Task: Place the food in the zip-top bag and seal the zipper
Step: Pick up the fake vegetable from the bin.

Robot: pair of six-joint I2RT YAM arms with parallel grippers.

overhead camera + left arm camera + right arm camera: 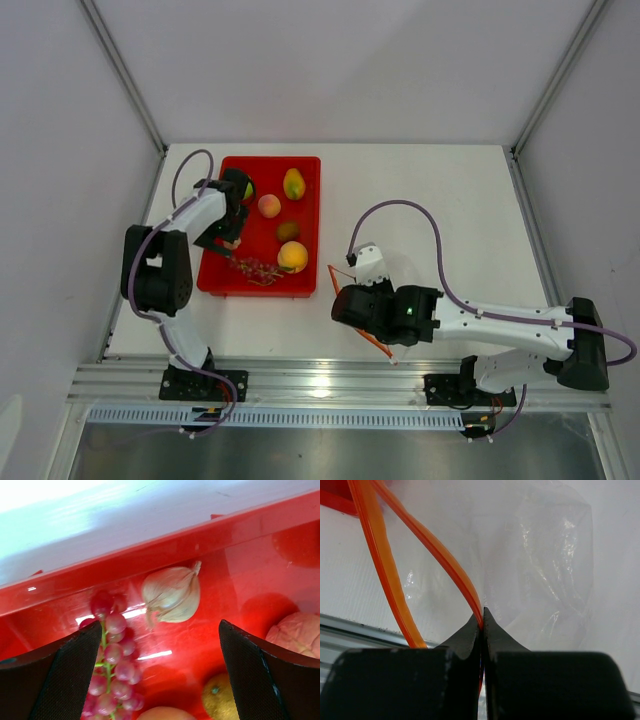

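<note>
Both arms are working from the bottom edge of the top view. Left arm is reaching up-right over the red tray (212, 280), right arm is folding in toward lower centre.

Tray is holding all the food: mango (293, 184), orange (293, 257), peach (269, 206), kiwi (288, 231), grape bunch (255, 267). Green apple (247, 190) is half hiding behind the left wrist. Nothing is sitting in the bag yet, as far as I can see.

Zip-top bag (540, 555) is held up off the table just right of the tray and is nearly invisible from above. Right gripper (482, 612) is pressing its jaws together on one lip of the zipper (445, 560). The other lip is bowing away to the left of the wrist frame, so the mouth is gaping.

Left gripper (159, 630) is hovering with its jaws spread wide and holding nothing.

Key relation: garlic bulb (172, 594) is sitting dead ahead between the jaws, just above centre of the left wrist frame and close to the tray wall. Its stem is pointing upper right and its body is running across the gap. Grapes are crowding the left finger (65, 675). My guess is a straight advance and close, with a risk of snagging grapes.
</note>
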